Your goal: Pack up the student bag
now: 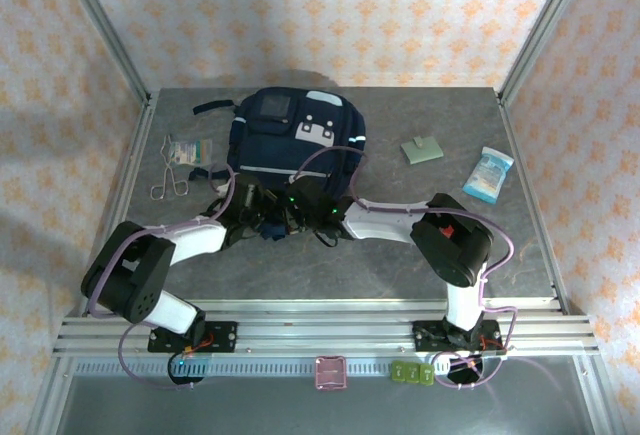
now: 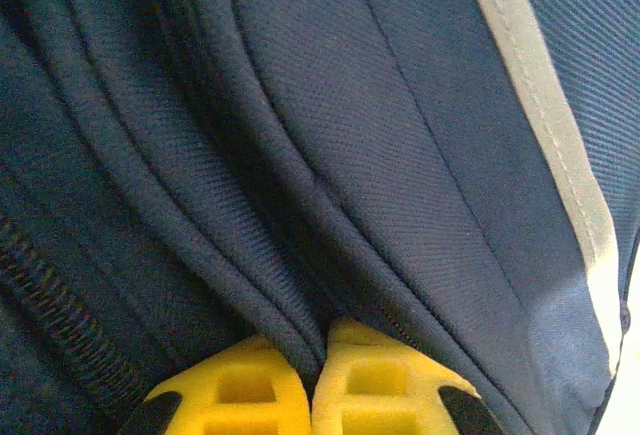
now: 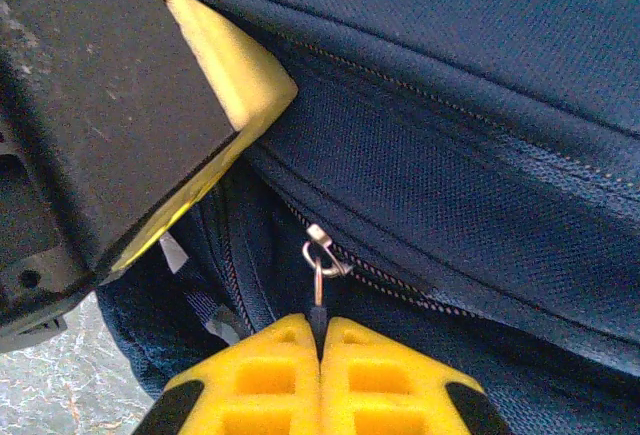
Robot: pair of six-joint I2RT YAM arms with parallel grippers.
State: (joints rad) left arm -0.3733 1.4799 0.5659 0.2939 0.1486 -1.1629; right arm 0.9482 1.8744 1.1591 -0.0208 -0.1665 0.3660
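The student bag (image 1: 295, 140), navy with white patches, lies flat at the back middle of the table. Both arms reach in at its near edge. My left gripper (image 2: 322, 343) is shut, its yellow fingers (image 2: 235, 385) pinching a fold of the bag's navy fabric (image 2: 380, 135) beside a zip seam. My right gripper (image 3: 320, 327) is shut on the dark tab of a metal zipper pull (image 3: 318, 277), which hangs from the slider on a partly parted zip. The left gripper's yellow pad (image 3: 232, 73) shows just up and left of that pull, pressed on the bag.
Metal scissors (image 1: 170, 183) and a small packet (image 1: 190, 149) lie left of the bag. A green card (image 1: 421, 149) and a blue-white packet (image 1: 488, 174) lie to its right. Metal frame posts stand at the table's sides.
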